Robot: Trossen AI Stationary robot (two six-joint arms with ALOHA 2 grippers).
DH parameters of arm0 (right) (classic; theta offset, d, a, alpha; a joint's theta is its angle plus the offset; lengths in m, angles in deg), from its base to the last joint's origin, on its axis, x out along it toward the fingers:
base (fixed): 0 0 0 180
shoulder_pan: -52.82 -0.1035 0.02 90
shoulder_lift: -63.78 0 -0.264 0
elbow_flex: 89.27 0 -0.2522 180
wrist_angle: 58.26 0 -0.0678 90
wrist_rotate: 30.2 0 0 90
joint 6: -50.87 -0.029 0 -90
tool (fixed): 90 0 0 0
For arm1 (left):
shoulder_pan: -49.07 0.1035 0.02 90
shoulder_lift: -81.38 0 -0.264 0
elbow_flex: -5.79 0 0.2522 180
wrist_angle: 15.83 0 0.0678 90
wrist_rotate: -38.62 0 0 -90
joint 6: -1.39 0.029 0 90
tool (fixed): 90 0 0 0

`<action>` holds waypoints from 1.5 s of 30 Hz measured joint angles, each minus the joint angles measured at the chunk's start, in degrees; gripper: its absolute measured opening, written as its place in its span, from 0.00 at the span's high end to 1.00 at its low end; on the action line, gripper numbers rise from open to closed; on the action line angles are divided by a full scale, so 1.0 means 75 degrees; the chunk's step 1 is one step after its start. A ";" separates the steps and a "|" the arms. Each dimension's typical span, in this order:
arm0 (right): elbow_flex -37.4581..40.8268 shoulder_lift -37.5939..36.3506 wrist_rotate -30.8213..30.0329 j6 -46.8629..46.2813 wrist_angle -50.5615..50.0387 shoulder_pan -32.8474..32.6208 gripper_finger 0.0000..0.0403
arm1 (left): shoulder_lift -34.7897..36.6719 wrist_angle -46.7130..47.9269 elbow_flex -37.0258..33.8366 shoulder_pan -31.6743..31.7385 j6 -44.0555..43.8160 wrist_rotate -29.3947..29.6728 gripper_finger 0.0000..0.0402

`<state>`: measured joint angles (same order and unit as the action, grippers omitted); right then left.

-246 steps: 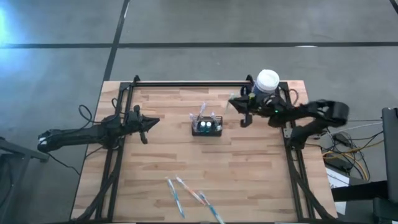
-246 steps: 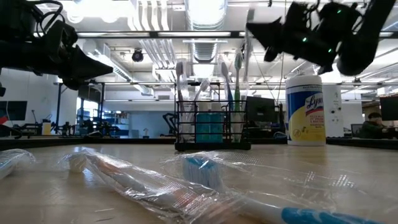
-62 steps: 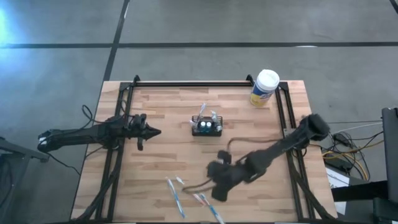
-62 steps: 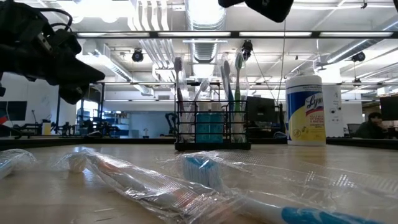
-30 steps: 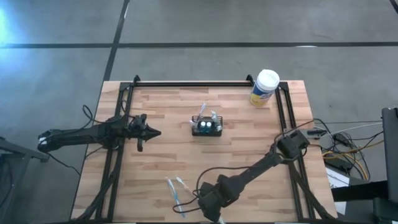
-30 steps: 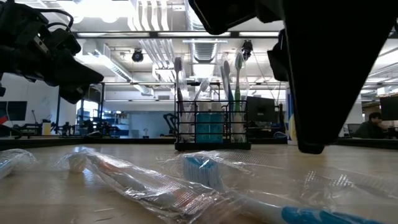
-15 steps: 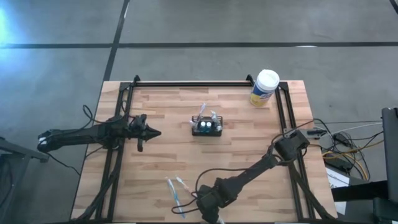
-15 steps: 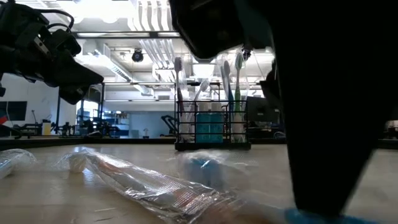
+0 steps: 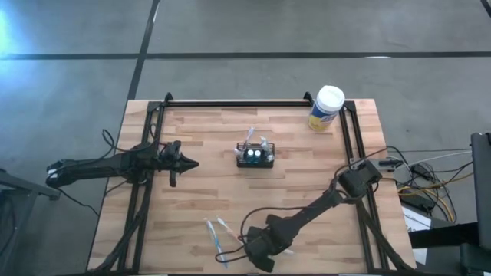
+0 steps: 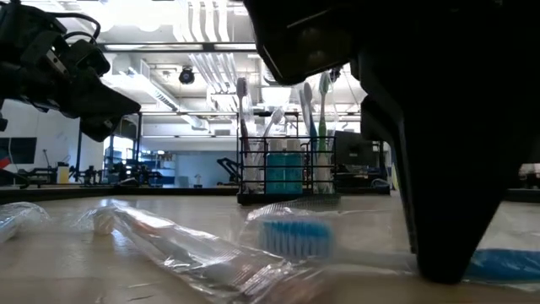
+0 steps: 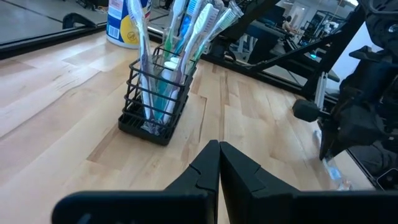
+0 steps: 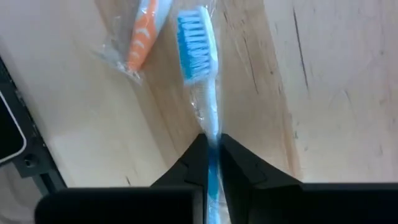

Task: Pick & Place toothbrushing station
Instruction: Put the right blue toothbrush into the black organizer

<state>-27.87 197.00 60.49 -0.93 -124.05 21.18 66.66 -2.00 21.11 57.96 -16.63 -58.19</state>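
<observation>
I have the right pincer down at the counter's near edge, a little right of its middle, and its two fingers are clamped narrowly on the handle of a blue toothbrush in a clear wrapper. From the right wrist camera I see the blue bristle head sticking out beyond the fingertips, over the wood. Just beside it lies an orange wrapped toothbrush, angled away from the blue one. In the low view the blue head sits just above the counter, with the dark bulk of the right arm filling the space next to it, and another wrapped toothbrush lies flat towards the left.

The toothbrushing station stands upright near the middle of the counter, slightly towards the far edge. It is a black wire holder with several toothbrushes standing in it and teal items in its compartments.

My left pincer hovers over the left side of the counter, well apart from the station, fingers pressed together and holding nothing.

A white-lidded canister stands at the far right corner. Its yellow and blue label shows in the left wrist view, but I cannot read the writing.
</observation>
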 joint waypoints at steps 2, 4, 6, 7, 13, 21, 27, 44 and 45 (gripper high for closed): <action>0.0011 -0.0050 -0.0193 0.0115 -0.0005 -0.0003 0.95 | 0.0000 0.0000 0.0000 0.0000 0.0000 0.0000 0.97; 0.0033 -0.0128 -0.0443 0.0246 -0.0070 0.0000 0.95 | 0.0000 0.0000 0.0000 0.0000 -0.0003 0.0000 0.97; 0.0065 -0.0264 -0.0968 0.0366 -0.0230 0.0019 0.95 | 0.0000 -0.0006 0.0000 0.0000 0.0007 0.0000 0.97; 0.0070 -0.0358 -0.1209 0.0427 -0.0227 0.0039 0.95 | 0.0000 -0.0036 0.0000 0.0000 0.0009 0.0000 0.97; 0.0036 -0.1595 -0.2485 0.1142 -0.0443 0.0029 0.95 | 0.0000 -0.1106 0.0000 0.0000 0.0029 -0.0030 0.97; 0.0918 -0.3961 -0.4496 0.4351 0.1268 0.0198 0.96 | -0.0073 -0.2163 0.0236 -0.0009 0.0593 -0.0160 0.97; 0.3444 -0.5935 -0.3910 0.7014 0.4703 0.1015 0.96 | -0.0352 -0.2145 0.0578 -0.0009 0.1136 -0.0157 0.97; 0.7707 -0.6445 0.0513 0.7645 1.1592 0.3567 0.96 | -0.3141 -0.2758 0.1967 -0.0149 0.2403 -0.0366 0.76; 0.7710 -0.6327 0.0548 0.7649 1.1807 0.3592 0.96 | -0.3403 -0.2906 0.2089 -0.0199 0.2413 -0.0404 0.72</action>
<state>29.96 149.55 64.59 56.44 -35.50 48.12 41.13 -23.79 36.78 56.46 1.46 -61.22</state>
